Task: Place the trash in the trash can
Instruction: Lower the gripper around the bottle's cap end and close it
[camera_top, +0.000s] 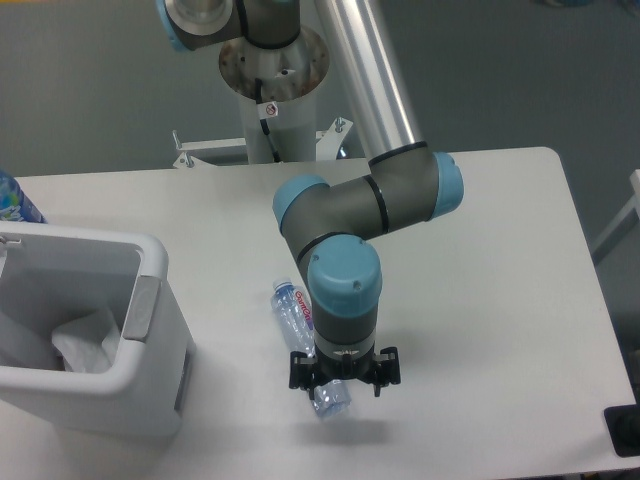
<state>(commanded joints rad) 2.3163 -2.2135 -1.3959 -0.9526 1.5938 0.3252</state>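
Note:
The slim clear bottle (294, 307) with a red-pink label lies on the white table, cap toward the back left, its lower end poking out under my wrist. My gripper (343, 388) points straight down over the bottle's lower half, still well above the table, with its fingers spread above the bottle and apparently open. The white trash can (151, 300) stands at the left, about a hand's width from the bottle. A crumpled white wrapper (86, 345) lies inside it.
A blue bottle (12, 200) shows at the left edge behind the bin. The arm's base column (275, 75) rises at the table's back. A dark object (625, 430) sits off the front right corner.

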